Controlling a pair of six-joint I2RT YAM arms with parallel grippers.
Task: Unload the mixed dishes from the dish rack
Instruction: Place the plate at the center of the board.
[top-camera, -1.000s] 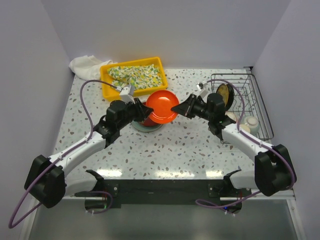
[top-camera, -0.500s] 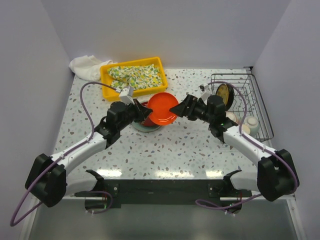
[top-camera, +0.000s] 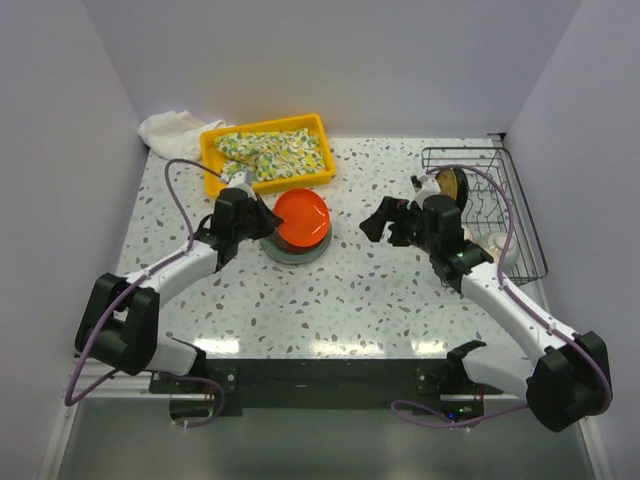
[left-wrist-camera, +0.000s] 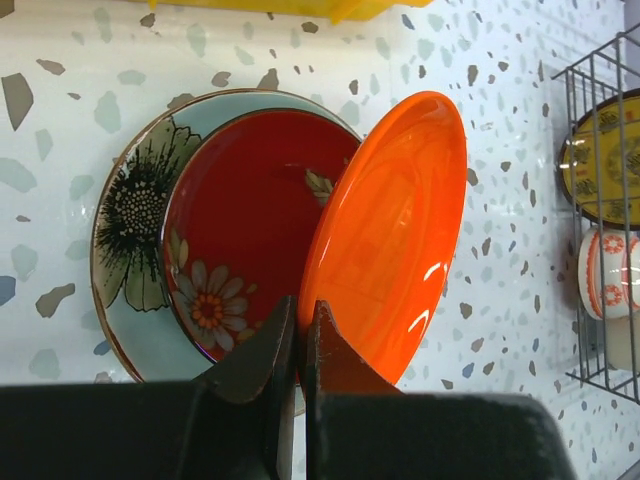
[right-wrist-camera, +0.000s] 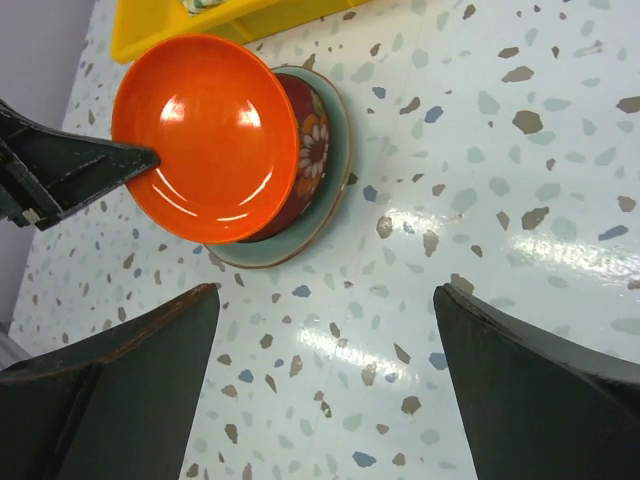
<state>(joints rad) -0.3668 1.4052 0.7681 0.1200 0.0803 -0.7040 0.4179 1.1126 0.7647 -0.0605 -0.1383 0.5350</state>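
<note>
- The left gripper (left-wrist-camera: 300, 350) has its 2 fingers pinched on the near rim of an orange plate (left-wrist-camera: 390, 230), with only a thin slit between them.
- The orange plate tilts, one edge lifted, over a stack of 2 dishes on the speckled table (top-camera: 370, 300): a red floral bowl standing on a pale green-blue plate (left-wrist-camera: 130, 230).
- In the top view this stack sits just in front of the yellow tray (top-camera: 215, 180), which holds a floral cloth (top-camera: 275, 150).
- The right gripper (right-wrist-camera: 328, 300) hovers over bare table to the right of the stack, fingers spread wide with nothing between them.
- The dish rack (top-camera: 520, 200) stands at the table's right edge, well apart from the stack.
- In the rack, a brown-yellow patterned plate (left-wrist-camera: 605, 155) stands upright, with a red-patterned white bowl (left-wrist-camera: 603, 272) beside it.
</note>
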